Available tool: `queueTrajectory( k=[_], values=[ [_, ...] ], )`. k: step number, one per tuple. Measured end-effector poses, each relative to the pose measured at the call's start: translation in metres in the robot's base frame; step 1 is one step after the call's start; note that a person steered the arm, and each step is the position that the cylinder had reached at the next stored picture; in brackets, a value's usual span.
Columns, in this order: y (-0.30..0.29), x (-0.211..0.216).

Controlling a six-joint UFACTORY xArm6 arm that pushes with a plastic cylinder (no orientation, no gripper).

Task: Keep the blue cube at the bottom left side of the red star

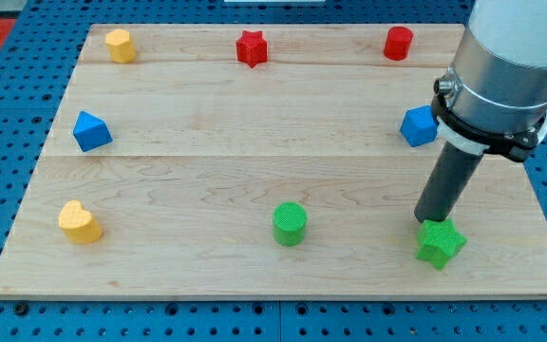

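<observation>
Blue cube (419, 125) sits at the board's right edge, well apart from the red star (252, 47) at the top centre.

The cube is a plain, slightly tilted blue block, partly hidden by the arm. My tip (426, 220), a bare rod with no pincer, touches the green star (441, 243) at the view's bottom right.

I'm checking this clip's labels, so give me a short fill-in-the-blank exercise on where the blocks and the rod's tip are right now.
1. My tip rests just above the green ____ near the view's bottom right.
2. The red star sits along the view's ____ edge of the board.
3. The blue cube lies toward the view's ____ of the red star.
4. The block between the yellow heart and my tip is a green ____.

Missing words: star; top; right; cylinder
</observation>
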State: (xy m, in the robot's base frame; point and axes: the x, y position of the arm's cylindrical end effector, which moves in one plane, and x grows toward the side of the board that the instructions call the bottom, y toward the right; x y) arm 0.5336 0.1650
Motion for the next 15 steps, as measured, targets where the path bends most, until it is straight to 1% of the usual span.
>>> queueTrajectory(
  k=[1,2,3,4,5,7,8,9,11,15],
  values=[
    [0.000,-0.007],
    [0.000,-0.024],
    [0.013,-0.035],
    [0.063,-0.067],
    [0.088,-0.110],
    [-0.056,-0.120],
    [-0.020,-0.123],
    [0.002,-0.113],
    [0.026,-0.115],
    [0.042,-0.113]
  ],
)
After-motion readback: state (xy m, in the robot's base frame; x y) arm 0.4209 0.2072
